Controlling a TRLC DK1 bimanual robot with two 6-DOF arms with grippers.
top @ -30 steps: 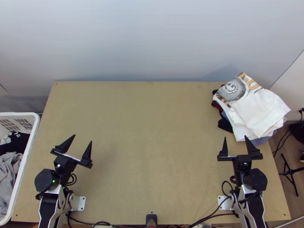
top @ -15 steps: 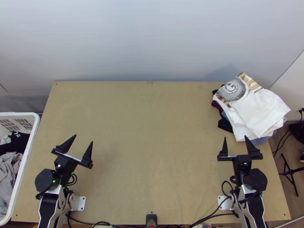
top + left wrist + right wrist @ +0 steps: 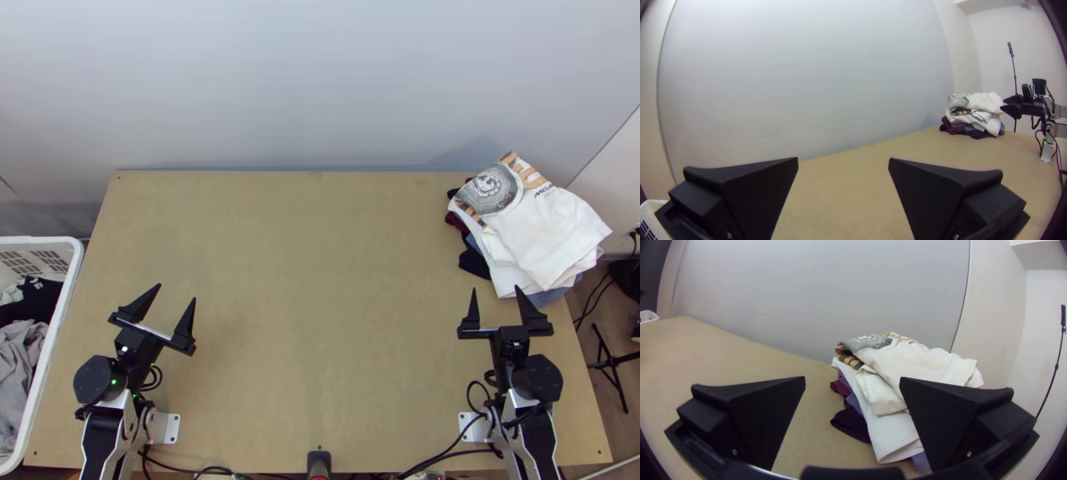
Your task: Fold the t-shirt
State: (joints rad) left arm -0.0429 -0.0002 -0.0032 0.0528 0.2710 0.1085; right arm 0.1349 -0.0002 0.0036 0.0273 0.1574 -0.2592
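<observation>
Both grippers have fingers apart, left gripper (image 3: 177, 291) near the basket (image 3: 40, 240), right gripper (image 3: 495, 287) well apart from it; your t-shirt is probably the grey cloth (image 3: 22, 360) bunched inside it, likely light and limp, so pinch a raised fold.

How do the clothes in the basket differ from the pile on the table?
The basket clothes lie bunched, while the table pile is stacked in flattish layers. The basket clothes look mostly grey and black; the table pile is topped with printed white cloth. Both hold several pieces.
</observation>
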